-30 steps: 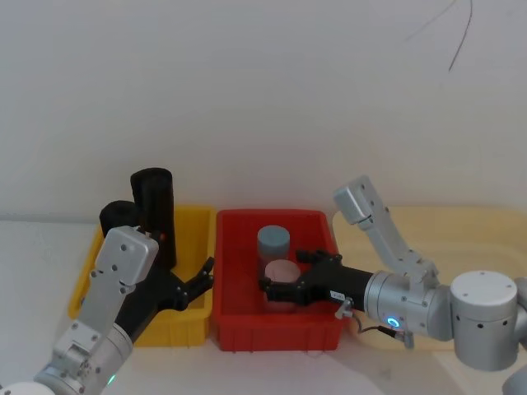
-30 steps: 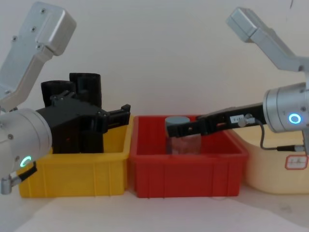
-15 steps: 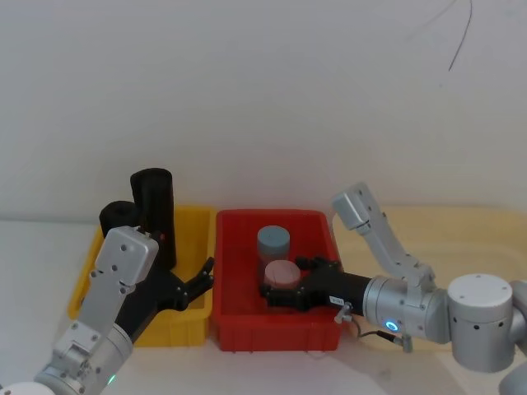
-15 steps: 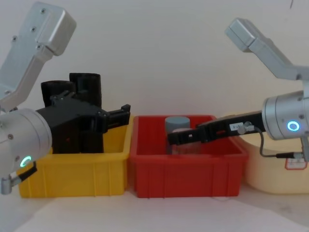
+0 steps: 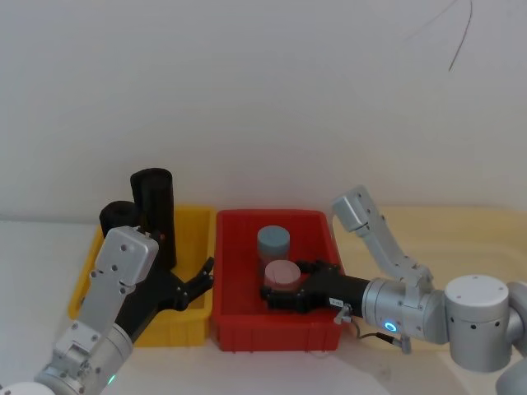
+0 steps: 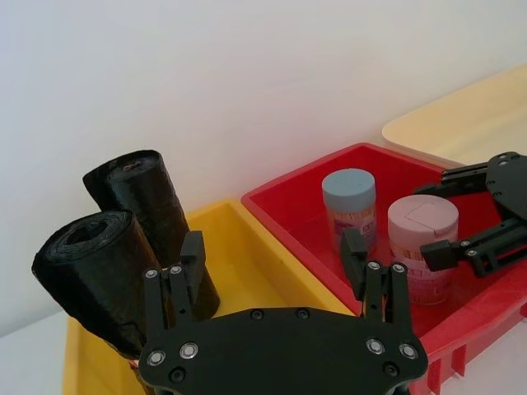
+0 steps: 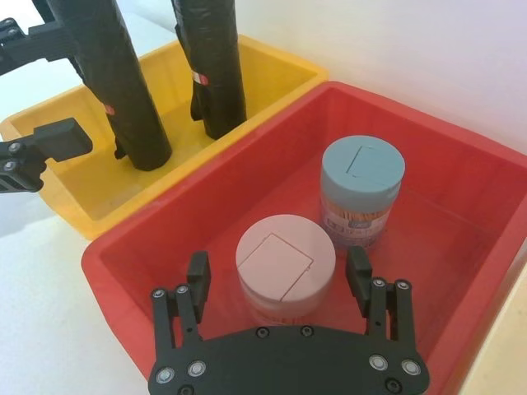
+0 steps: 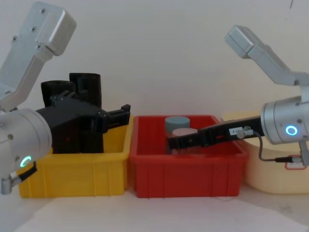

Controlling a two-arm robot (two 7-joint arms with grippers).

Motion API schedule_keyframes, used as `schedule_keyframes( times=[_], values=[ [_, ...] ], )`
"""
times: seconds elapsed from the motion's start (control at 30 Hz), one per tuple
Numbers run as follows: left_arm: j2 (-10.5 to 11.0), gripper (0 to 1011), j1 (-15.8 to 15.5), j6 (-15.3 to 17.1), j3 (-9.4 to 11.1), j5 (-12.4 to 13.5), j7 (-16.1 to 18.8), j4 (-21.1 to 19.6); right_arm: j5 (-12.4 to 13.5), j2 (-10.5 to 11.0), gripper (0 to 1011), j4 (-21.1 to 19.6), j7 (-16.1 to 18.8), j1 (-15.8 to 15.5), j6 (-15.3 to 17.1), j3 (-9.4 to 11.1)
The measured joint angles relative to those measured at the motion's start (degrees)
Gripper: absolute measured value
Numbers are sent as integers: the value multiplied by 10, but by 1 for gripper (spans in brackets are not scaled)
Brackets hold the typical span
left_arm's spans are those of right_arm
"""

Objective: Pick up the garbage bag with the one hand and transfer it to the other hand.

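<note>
The right gripper (image 7: 278, 263) has sunk lower into the red bin (image 5: 247, 216), fingers wide astride the pink-lidded jar (image 5: 282, 271). The left gripper (image 6: 272, 247) stays put, fingers wide, by the garbage bag (image 5: 117, 216) upright in the yellow bin (image 5: 194, 216).

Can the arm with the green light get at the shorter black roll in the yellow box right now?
Probably yes. The left gripper is open over the yellow bin, right beside the garbage bag, nothing between them; it must shift sideways, and the taller roll stands close by.
</note>
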Motion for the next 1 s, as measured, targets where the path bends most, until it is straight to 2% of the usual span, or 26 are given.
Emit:
schedule_keyframes(
  times=[0.1, 0.17, 0.4, 0.43, 0.57, 1.0],
  values=[
    [0, 1001, 0, 0, 0, 0, 0, 0, 1, 0, 1002, 3, 0, 1, 0, -1],
    [0, 1001, 0, 0, 0, 0, 0, 0, 1, -1, 968, 4, 0, 2, -1, -1],
    [0, 1001, 0, 0, 0, 0, 0, 0, 3, -1, 822, 9, 0, 4, -1, -2],
    [0, 1001, 0, 0, 0, 0, 0, 0, 3, -1, 766, 10, 0, 4, -1, -2],
    [0, 1001, 0, 0, 0, 0, 0, 0, 3, -1, 666, 11, 0, 4, -2, -2],
    [0, 1001, 0, 0, 0, 0, 0, 0, 5, -1, 663, 13, -1, 5, -2, -3]
  ],
)
